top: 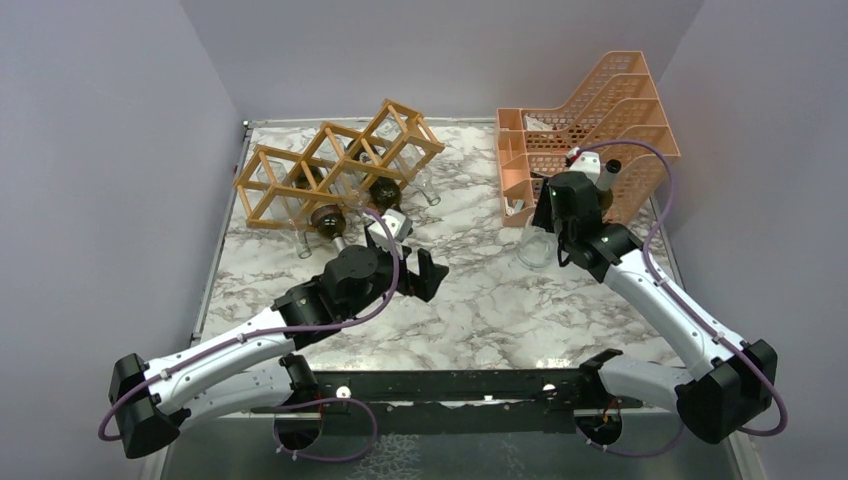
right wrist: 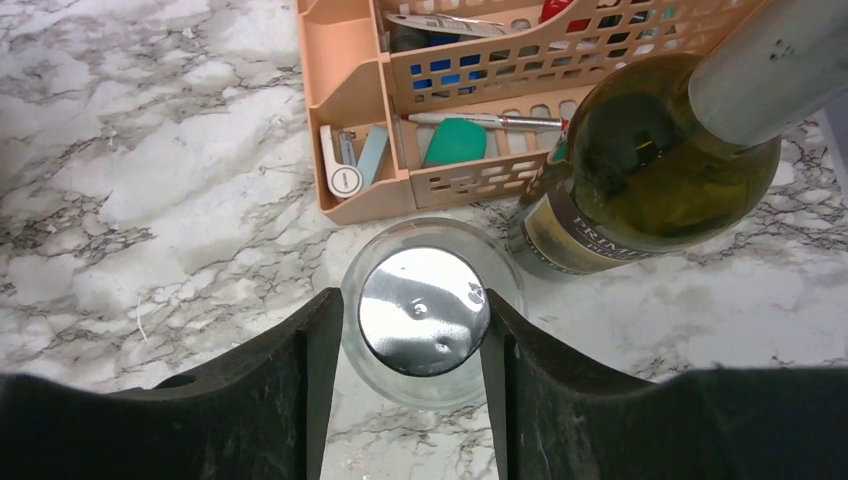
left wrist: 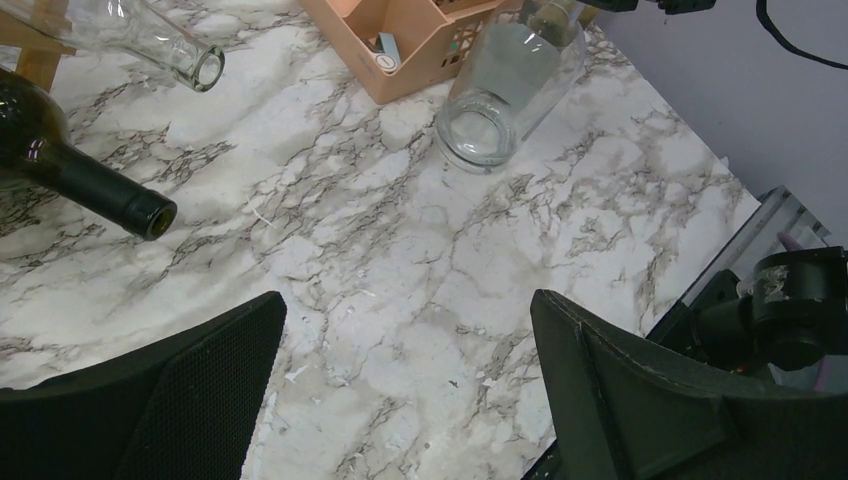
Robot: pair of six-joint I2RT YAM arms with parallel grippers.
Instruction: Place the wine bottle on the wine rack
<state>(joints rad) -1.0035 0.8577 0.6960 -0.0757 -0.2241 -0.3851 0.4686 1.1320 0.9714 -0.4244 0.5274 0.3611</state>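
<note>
A clear glass wine bottle (right wrist: 425, 310) with a silver cap stands upright on the marble table just in front of the orange organiser (right wrist: 370, 110). My right gripper (right wrist: 410, 330) reaches down over it, its fingers closing on the two sides of the bottle's top. From above, the same bottle (top: 533, 247) shows under the right wrist. The wooden wine rack (top: 290, 175) stands at the back left with dark and clear bottles lying in its cells. Over the middle of the table, my left gripper (top: 415, 268) is open and holds nothing.
A green wine bottle (right wrist: 650, 170) with a pale cap stands right beside the clear one, against the organiser (top: 600, 130). Necks of a dark bottle (left wrist: 105, 190) and a clear bottle (left wrist: 165, 45) stick out of the rack toward the left gripper (left wrist: 410, 345).
</note>
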